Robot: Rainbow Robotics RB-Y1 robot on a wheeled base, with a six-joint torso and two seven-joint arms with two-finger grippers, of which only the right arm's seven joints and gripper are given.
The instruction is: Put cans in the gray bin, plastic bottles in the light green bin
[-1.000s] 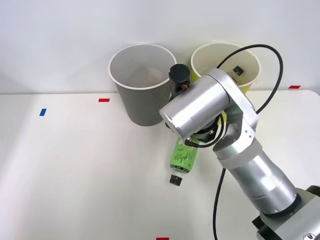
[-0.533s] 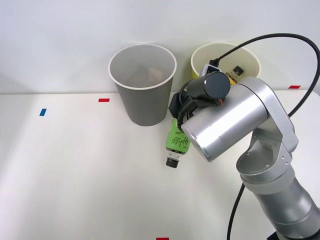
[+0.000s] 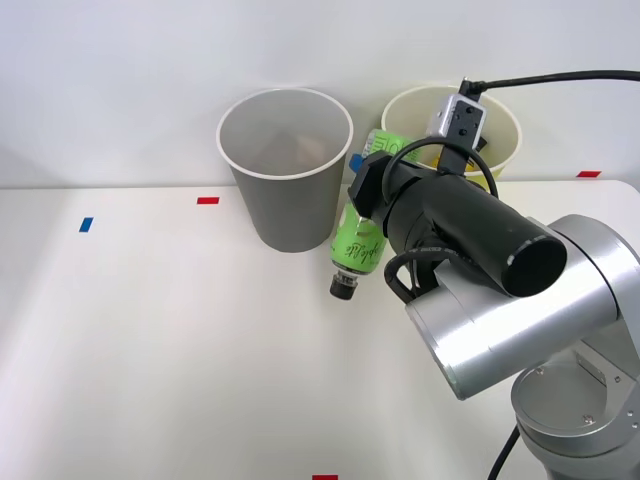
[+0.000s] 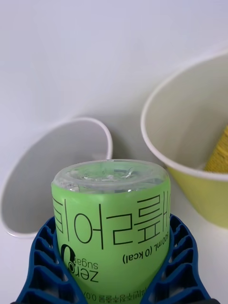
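Two ribbed blue fingers clamp the glossy green bottle; light green bin seemingly holds a yellow-labelled bottle.

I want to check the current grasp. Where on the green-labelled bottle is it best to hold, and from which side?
Probably where it is held now: the right gripper has its blue fingers on opposite sides of the green-labelled bottle, across its round labelled body near the base end. The straight body gives parallel contact; the narrow black cap, pointing down, would offer less.
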